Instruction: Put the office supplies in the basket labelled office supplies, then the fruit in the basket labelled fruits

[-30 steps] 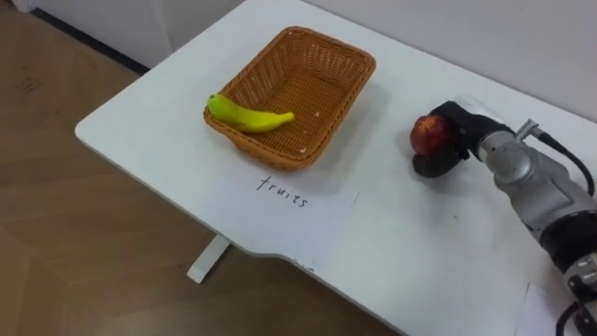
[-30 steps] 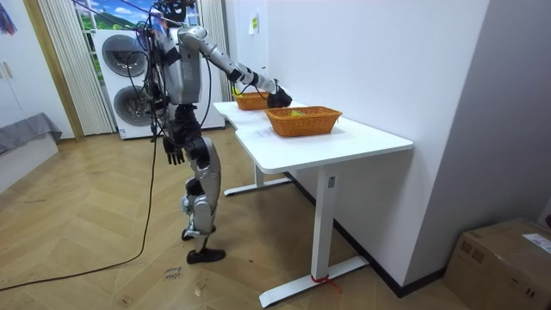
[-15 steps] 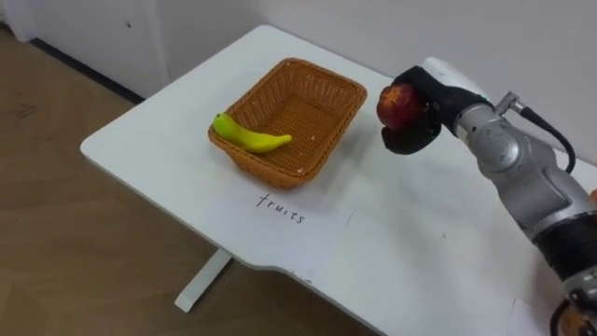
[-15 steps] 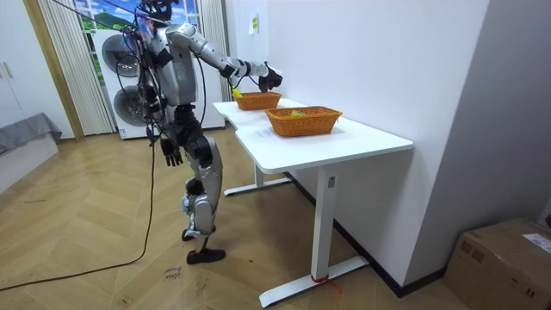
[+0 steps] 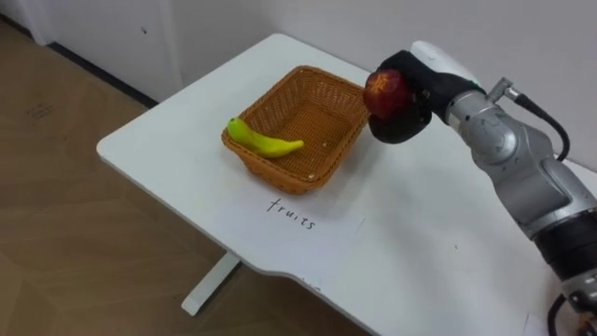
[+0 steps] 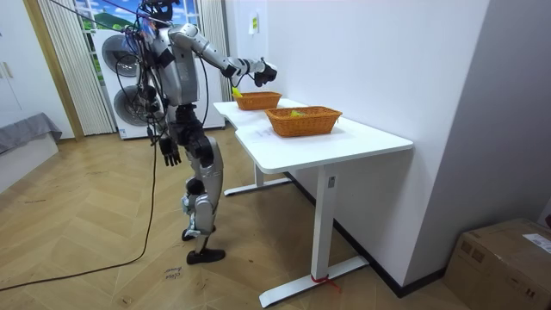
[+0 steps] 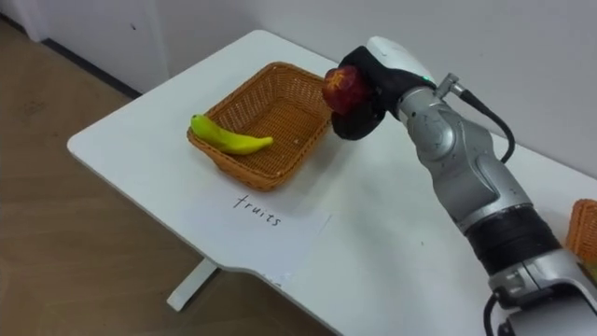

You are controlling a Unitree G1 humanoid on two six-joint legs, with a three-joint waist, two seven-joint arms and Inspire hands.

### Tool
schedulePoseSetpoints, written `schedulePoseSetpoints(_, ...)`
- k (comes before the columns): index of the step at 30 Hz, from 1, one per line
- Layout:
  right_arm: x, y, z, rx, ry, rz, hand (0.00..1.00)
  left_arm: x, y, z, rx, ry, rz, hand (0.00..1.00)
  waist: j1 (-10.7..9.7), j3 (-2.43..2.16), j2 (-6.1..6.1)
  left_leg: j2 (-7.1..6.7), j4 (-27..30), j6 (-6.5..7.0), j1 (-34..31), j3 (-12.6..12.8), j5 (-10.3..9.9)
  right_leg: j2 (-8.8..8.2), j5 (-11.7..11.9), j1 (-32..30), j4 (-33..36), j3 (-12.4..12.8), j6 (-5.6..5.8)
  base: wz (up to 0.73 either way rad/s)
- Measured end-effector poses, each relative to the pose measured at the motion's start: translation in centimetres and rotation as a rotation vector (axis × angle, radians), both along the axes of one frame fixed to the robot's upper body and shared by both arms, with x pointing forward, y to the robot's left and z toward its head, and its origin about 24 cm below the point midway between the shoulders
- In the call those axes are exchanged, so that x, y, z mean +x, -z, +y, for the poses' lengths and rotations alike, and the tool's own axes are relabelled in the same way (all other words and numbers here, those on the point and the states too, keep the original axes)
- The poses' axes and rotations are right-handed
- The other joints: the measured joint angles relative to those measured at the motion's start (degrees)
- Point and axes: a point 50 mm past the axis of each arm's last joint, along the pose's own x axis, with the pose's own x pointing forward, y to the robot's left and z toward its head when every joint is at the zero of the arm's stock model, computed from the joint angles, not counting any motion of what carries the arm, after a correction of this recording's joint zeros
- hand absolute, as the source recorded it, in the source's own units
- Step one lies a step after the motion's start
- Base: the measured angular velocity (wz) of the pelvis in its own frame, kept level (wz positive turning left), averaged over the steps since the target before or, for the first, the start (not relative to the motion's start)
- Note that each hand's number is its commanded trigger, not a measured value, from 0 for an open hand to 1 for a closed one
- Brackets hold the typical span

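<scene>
Rose off the table (image 5: 159, 140) with the apple (image 5: 383, 89) over the last second and swung left, up to the basket (image 5: 284, 175). Kept the left hand (image 6: 170, 152) down by the hip, well away from the basket, as seen in the room view. Already held one banana (image 5: 264, 142), propped across the basket's left wall. Had a paper label (image 5: 298, 217) just in front of the basket. Hovered at the basket's right rim, not yet over its middle, with the right hand (image 5: 415, 107) curled tight round the apple. Left a second basket (image 6: 303, 127) well to the basket's right, contents too small to tell. Judged one fruit sorted and one near release; could not tell how much else remained.
</scene>
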Motion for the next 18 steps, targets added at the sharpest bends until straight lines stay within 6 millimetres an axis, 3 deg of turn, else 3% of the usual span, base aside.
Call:
schedulePoseSetpoints(7,0.0,0.0,-0.1,-0.007,0.015,0.006,1.00,-1.3,-0.1,0.3,0.005,-0.022,0.042,0.00,1.35,-0.24,-0.11,-0.19,-0.60,-0.01,0.12,-0.24,0.00,0.02,-0.07,0.49,-0.01,-0.14,0.11,0.01)
schedulePoseSetpoints(18,0.0,0.2,0.5,0.010,0.004,0.010,1.00,-2.9,0.0,0.1,-0.024,-0.032,0.090,0.00,1.83,-0.47,-0.46,-0.32,-0.26,-0.10,0.42,-1.03,0.06,-0.08,-0.21,1.38,0.01,-1.37,0.25,0.05)
